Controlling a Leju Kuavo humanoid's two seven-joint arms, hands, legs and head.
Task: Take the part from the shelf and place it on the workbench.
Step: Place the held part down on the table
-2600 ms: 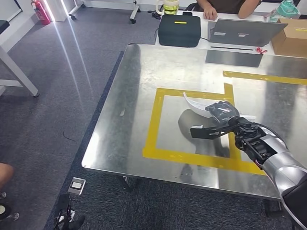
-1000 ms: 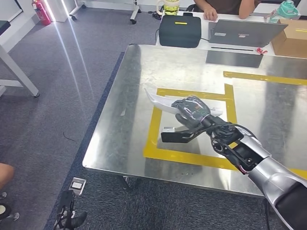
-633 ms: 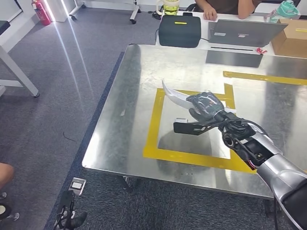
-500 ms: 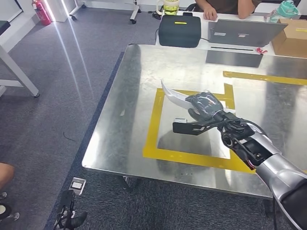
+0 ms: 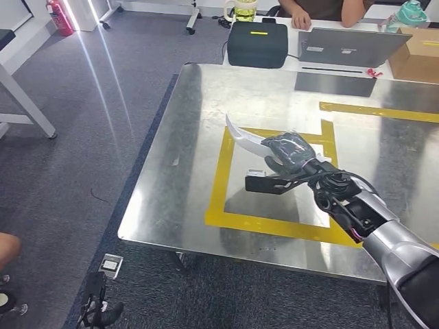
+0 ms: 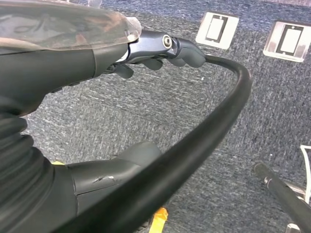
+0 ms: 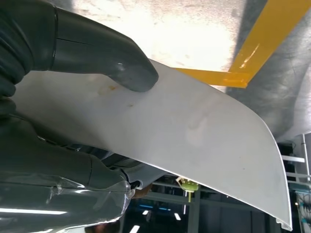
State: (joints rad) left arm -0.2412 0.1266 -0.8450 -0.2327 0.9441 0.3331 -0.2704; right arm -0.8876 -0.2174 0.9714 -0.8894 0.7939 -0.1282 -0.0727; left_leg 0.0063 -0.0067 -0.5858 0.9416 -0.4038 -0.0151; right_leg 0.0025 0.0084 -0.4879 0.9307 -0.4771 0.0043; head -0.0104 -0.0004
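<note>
My right hand (image 5: 290, 154) holds a curved white part (image 5: 243, 136) above the metal workbench (image 5: 197, 123), over the far side of the square marked in yellow tape (image 5: 220, 185). The part's pointed tip juts out to the left of the hand. In the right wrist view the thumb (image 7: 121, 60) presses on the white part (image 7: 205, 136), with the other fingers under it. My left hand (image 6: 161, 48) hangs over grey carpet, fingers curled in with nothing in them.
A black case (image 5: 257, 42), a laptop (image 5: 347, 44) and a cardboard box (image 5: 416, 55) stand at the bench's far edge, where a person (image 5: 321, 8) sits. A second yellow tape line (image 5: 378, 112) runs at the right. A red fire extinguisher (image 5: 57, 17) stands far left.
My right hand, still holding the part, swung left over the square, came back right and a little farther from me, and has since drifted slightly left.
</note>
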